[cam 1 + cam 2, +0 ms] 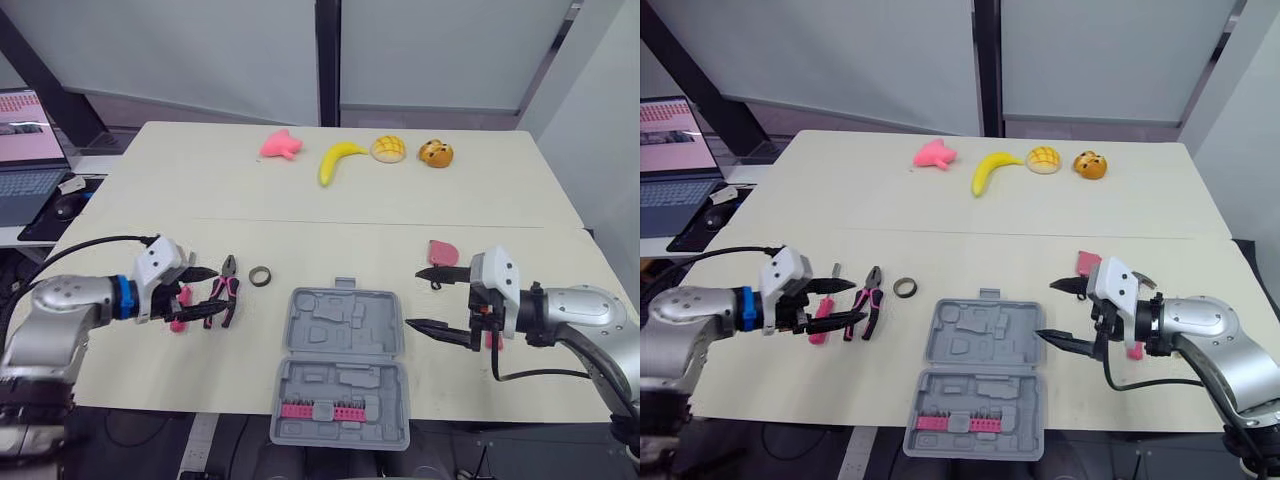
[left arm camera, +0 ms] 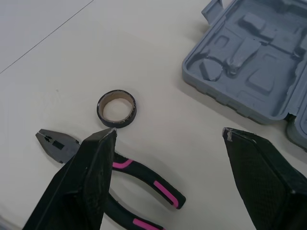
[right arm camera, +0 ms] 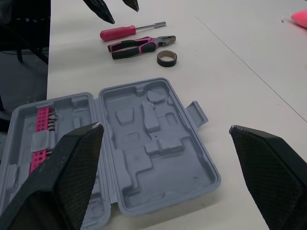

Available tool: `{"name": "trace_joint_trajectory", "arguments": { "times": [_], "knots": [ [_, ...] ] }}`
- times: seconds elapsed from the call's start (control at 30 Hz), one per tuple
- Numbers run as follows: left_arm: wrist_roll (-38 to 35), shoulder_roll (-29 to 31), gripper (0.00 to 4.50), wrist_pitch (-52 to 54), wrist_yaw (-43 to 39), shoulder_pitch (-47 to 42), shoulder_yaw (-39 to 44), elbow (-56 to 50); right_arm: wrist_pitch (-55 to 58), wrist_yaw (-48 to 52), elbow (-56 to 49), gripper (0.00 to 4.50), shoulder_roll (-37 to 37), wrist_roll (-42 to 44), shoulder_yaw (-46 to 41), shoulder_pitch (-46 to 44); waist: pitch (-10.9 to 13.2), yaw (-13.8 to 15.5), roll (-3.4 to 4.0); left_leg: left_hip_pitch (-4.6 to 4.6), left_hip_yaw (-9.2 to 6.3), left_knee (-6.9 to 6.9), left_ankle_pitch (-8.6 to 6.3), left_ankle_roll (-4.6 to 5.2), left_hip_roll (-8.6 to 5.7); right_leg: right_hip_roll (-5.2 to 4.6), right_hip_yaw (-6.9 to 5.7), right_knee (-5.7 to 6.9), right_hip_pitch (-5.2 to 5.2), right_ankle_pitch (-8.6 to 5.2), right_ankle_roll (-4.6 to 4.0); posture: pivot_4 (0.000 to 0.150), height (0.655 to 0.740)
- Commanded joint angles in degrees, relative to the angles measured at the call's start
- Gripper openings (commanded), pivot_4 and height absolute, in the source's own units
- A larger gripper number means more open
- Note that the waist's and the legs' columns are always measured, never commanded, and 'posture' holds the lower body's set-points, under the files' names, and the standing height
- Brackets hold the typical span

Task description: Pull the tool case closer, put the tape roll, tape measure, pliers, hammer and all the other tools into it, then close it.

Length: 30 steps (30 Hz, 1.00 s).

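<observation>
The grey tool case (image 1: 340,355) lies open at the table's near edge, with a row of pink bits (image 1: 320,410) in its nearer half. Left of it are the dark tape roll (image 1: 260,277), the pink-and-black pliers (image 1: 226,296) and a pink screwdriver (image 1: 179,312). My left gripper (image 1: 218,292) is open, its fingers above and around the pliers' handles, and the tape roll (image 2: 116,108) lies just beyond them. My right gripper (image 1: 414,298) is open and empty just right of the case. A small pink tool (image 1: 443,252) lies behind it.
Toy foods line the far side: a pink toy (image 1: 281,146), a banana (image 1: 338,160), a bun (image 1: 388,149) and an orange toy (image 1: 435,153). A laptop (image 1: 25,150) stands off the table to the left. Another pink piece (image 1: 1134,350) lies by my right wrist.
</observation>
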Motion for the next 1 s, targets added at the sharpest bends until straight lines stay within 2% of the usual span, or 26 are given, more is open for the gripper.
{"name": "trace_joint_trajectory", "arguments": {
  "times": [0.03,0.23,0.4,0.6,0.97,1.0],
  "knots": [
    [4.48,-2.33,3.6,-7.56,-2.12,-6.49,-4.12,9.86,0.15,-1.73,-3.61,4.5,0.77,-0.02,1.01,0.14,0.0,0.05,0.0,-0.02,0.0,0.01,0.0,0.0,-0.01,0.0,0.0,0.0,-0.01,0.0,0.0,0.15,0.74],
    [10.98,-7.45,3.6,-17.62,-2.4,-17.86,-8.92,28.71,0.65,-3.55,-5.38,4.5,1.49,-0.03,3.13,0.15,-0.01,0.04,-0.02,-0.16,-0.03,0.04,0.0,0.0,-0.04,0.0,-0.04,0.0,-0.1,0.01,0.01,0.15,0.74],
    [14.53,-11.63,3.6,-22.14,-0.23,-23.91,-10.55,39.12,0.81,-4.52,-6.0,4.5,1.75,-0.11,4.06,0.34,-0.01,0.02,-0.02,-0.23,-0.03,0.04,0.0,0.01,-0.04,0.0,-0.04,0.0,-0.18,0.01,0.01,0.15,0.74],
    [17.83,-14.77,3.6,-25.0,1.52,-26.9,-11.82,44.75,0.9,-5.18,-6.46,4.5,1.65,0.03,4.31,0.88,-0.01,-0.09,-0.03,-0.24,-0.03,0.04,0.0,0.01,-0.04,0.0,-0.03,0.03,-0.23,0.01,0.01,0.15,0.74],
    [20.36,-16.57,3.6,-25.71,3.44,-28.85,-11.26,48.87,0.9,-5.76,-7.24,4.5,1.27,0.18,4.0,2.19,-0.02,-0.04,-0.04,-0.25,-0.04,0.05,0.01,0.01,-0.04,0.0,-0.04,0.06,-0.23,0.01,0.01,0.15,0.74],
    [20.52,-16.74,3.42,-25.79,3.67,-28.97,-11.25,49.03,0.93,-5.78,-7.28,4.5,1.23,0.22,4.0,2.24,-0.02,-0.04,-0.04,-0.25,-0.04,0.06,0.01,0.01,-0.04,0.0,-0.04,0.06,-0.23,0.01,0.01,0.15,0.74]
  ]
}}
